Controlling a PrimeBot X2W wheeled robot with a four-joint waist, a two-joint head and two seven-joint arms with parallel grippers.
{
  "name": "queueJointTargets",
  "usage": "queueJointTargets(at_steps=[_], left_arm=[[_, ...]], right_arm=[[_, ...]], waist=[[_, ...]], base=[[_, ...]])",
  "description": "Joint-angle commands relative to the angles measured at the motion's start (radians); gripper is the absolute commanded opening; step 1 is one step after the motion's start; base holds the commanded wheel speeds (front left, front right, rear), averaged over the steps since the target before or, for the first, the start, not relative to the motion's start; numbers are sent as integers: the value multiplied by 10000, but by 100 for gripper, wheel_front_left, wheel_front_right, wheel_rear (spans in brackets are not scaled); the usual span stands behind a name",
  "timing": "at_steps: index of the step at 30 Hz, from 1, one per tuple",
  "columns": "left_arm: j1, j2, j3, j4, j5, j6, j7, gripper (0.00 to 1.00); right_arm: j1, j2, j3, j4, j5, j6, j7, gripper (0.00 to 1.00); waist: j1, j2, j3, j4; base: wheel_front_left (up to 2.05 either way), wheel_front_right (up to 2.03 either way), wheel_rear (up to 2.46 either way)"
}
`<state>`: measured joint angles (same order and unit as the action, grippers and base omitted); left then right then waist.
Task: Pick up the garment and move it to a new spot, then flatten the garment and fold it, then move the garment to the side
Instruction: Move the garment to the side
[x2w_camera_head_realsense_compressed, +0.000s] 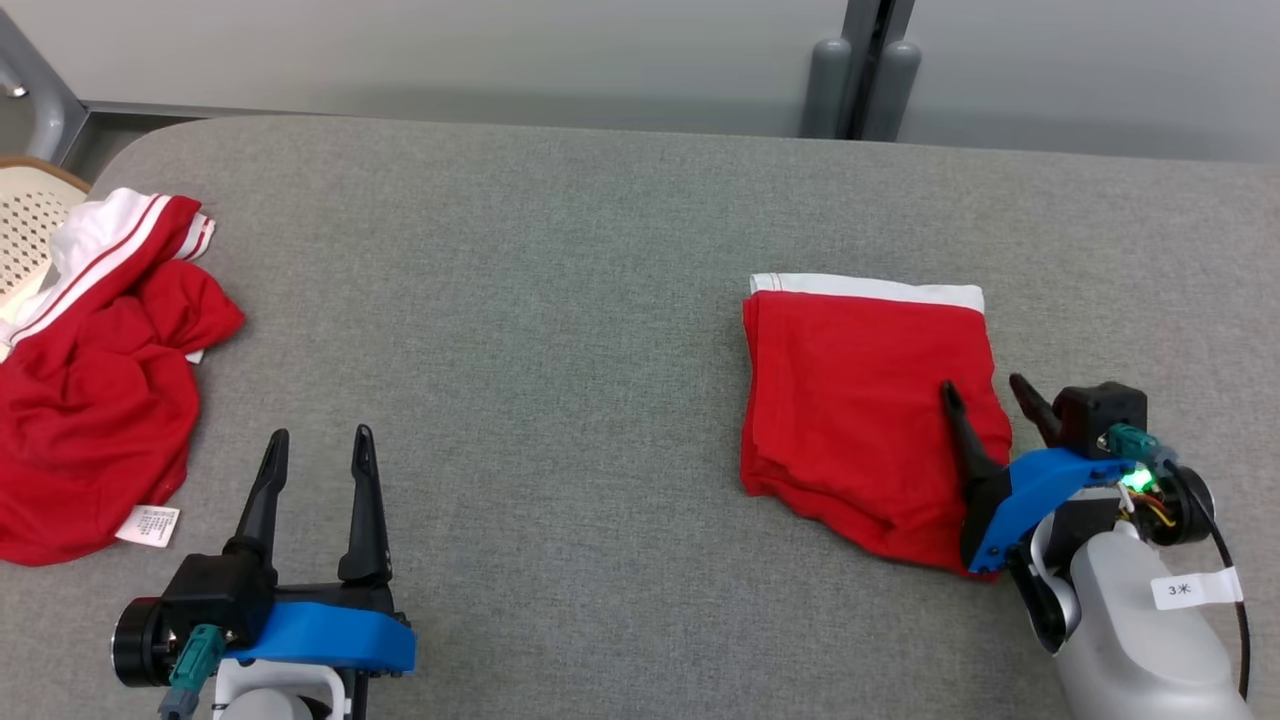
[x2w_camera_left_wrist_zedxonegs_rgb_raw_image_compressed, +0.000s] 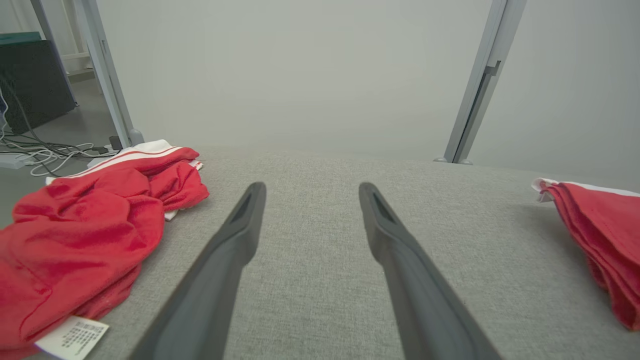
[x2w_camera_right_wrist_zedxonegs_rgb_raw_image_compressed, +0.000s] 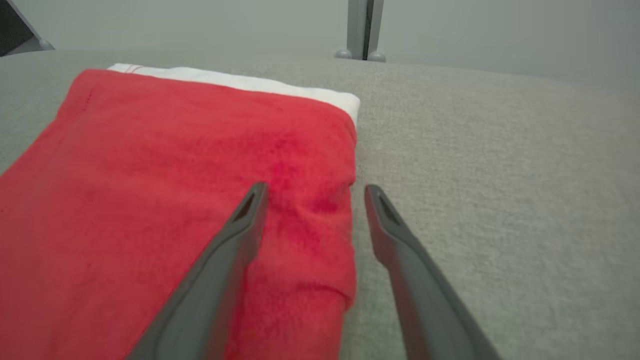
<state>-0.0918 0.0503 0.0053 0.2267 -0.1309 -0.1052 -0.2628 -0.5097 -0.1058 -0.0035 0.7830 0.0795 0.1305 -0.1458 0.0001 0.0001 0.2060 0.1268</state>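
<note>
The right jaws are held apart astride the right edge of the folded red garment (x2w_camera_head_realsense_compressed: 860, 400), one side over the cloth and the other over the grey tabletop (x2w_camera_head_realsense_compressed: 560, 300) just beside it. The left jaws are likewise spread, over bare tabletop. A crumpled red garment (x2w_camera_head_realsense_compressed: 90, 400) with a white label (x2w_camera_head_realsense_compressed: 148, 524) is seen at the left end, well apart from the folded one.

Soft, even light is falling from above, leaving only faint shadows on the bench (x2w_camera_head_realsense_compressed: 600, 250). The right wrist view is looking slightly blurred, and straight lines are leaning at the wrist views' edges.
</note>
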Motion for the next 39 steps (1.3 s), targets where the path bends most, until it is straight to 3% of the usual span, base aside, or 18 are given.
queueJointTargets(at_steps=[1, 8, 14, 15, 16, 27, 32, 39], left_arm=[[-167, 5, 30, 26, 5, 12, -29, 100], [-192, 3, 10, 135, -24, -19, -29, 100], [-167, 5, -9, 188, -87, -16, -29, 100], [-166, 5, -18, 188, -99, -7, -29, 100], [-164, 3, -24, 189, -117, 5, -29, 100], [-23, 3, -43, 89, -189, 72, -29, 100], [-145, 3, -3, -142, -182, 39, -29, 100], [-565, 23, 91, -474, 47, -56, -29, 100]], right_arm=[[-214, -52, -21, 279, -70, 3, -117, 100], [-314, 51, -64, 1934, 132, 3, -348, 100], [-388, 378, 705, 2659, 784, 16, -538, 100], [-436, 395, 825, 2668, 935, 16, -616, 45], [-480, 398, 958, 2666, 1052, 16, -705, 2], [-475, -433, 1410, 2585, 1671, 0, -1167, 0], [-684, -749, 1515, 2156, 1855, 2, -1198, 0], [-679, -1048, 1366, 1263, 1973, 4, -1194, 0]], waist=[[-1, -1, 35, 40], [-1, -1, -10, 129], [-1, -1, -62, 129], [-1, -1, -69, 124], [-1, -1, -81, 114], [-1, -1, -206, -45], [-1, -1, 101, -671], [-1, -1, 837, -2054]], base=[[0, 0, 0], [0, 0, 0], [0, 0, 0], [0, 0, 0], [0, 0, 0], [0, 0, 0], [0, 0, 0], [0, 0, 0]])
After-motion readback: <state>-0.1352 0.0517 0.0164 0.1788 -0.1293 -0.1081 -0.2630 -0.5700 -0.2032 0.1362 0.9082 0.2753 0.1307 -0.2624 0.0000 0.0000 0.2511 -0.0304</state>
